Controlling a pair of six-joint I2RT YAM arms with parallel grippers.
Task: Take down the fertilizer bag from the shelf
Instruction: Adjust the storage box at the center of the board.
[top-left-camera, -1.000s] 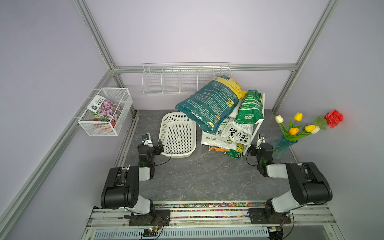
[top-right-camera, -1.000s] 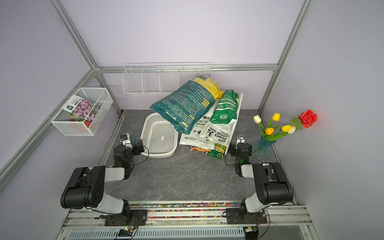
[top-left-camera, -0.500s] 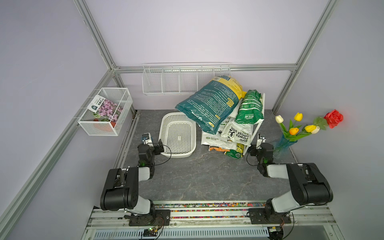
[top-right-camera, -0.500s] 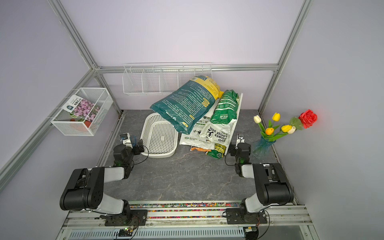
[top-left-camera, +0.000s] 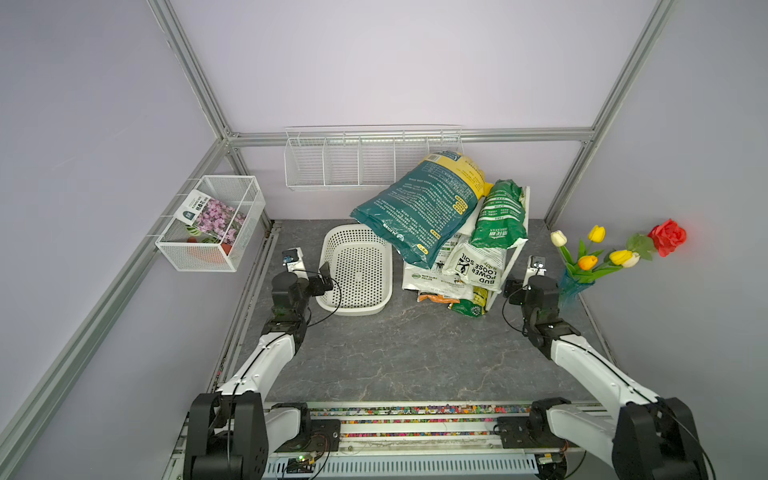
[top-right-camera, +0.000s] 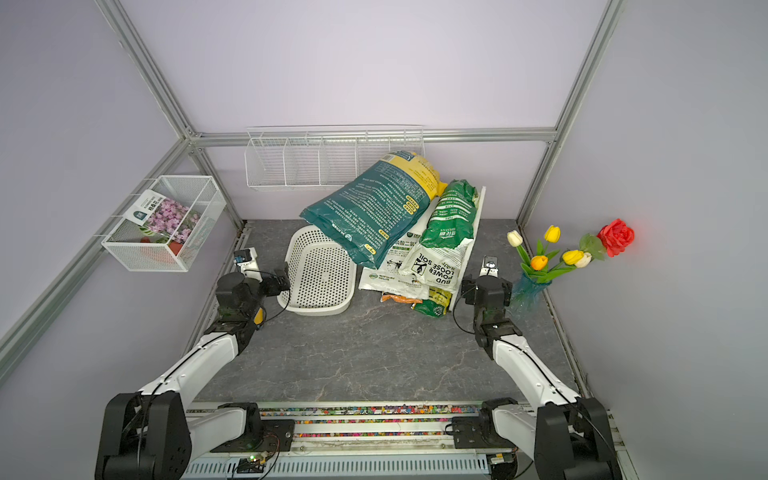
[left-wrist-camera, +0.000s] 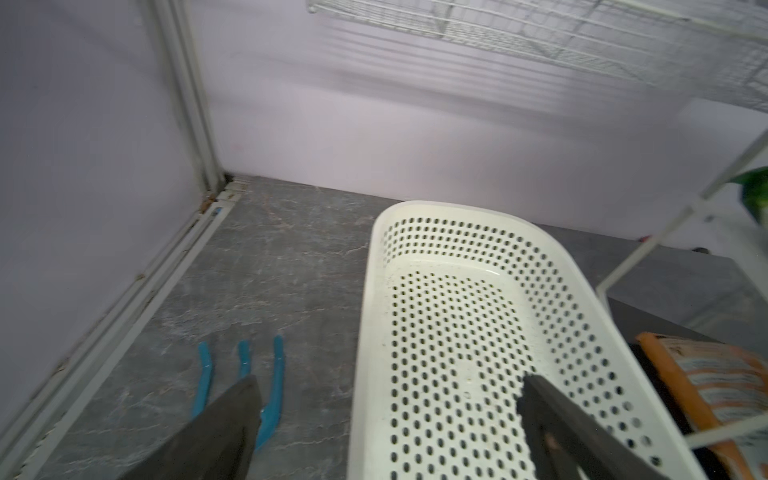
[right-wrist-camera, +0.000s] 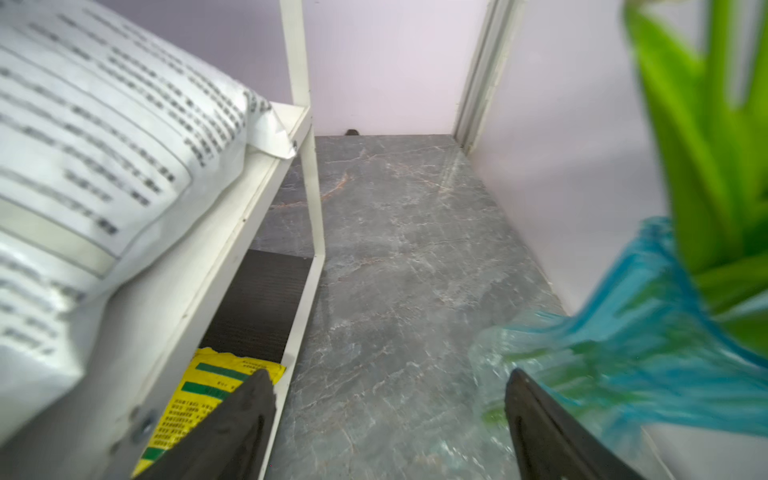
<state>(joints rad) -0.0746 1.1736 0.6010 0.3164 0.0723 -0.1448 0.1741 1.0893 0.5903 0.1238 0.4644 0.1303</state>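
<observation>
**Fertilizer bag (top-left-camera: 419, 208) not yet taken down; both jaws released**

Nothing of the task looks done. No grip has been made, so reaching, grasping and lowering all remain.

By the left edge of the bench (top-left-camera: 395, 353), a white mesh box (top-left-camera: 195, 259) hangs on the frame with a glossy seed packet (top-left-camera: 208, 214) inside. The left jaws stand wide apart and empty near that edge. One is above the grey marbled bench top, the other above the perforated tray (top-left-camera: 353, 309), a cream plastic oblong with rounded corners. On the back wall hangs a thin wire basket (top-left-camera: 332, 174) with dividers.

I take the fertilizer bag to be the big teal-and-yellow pillow-shaped sack of slick printed plastic. It lies tilted on top of the shelf (top-left-camera: 526, 208) near the back edge, its lower end reaching out toward the tray. The shelf is flat white boards on thin white legs. Beside the sack lies a crinkled green bag (top-left-camera: 500, 216), and lower down are a white soil bag (top-left-camera: 478, 266) and smaller flat packets (top-left-camera: 453, 299).

The right jaws, apart and holding nothing, hover low between the shelf's front leg and a translucent blue vase (top-left-camera: 575, 284) of flowers (top-left-camera: 597, 234) by the right edge.
</observation>
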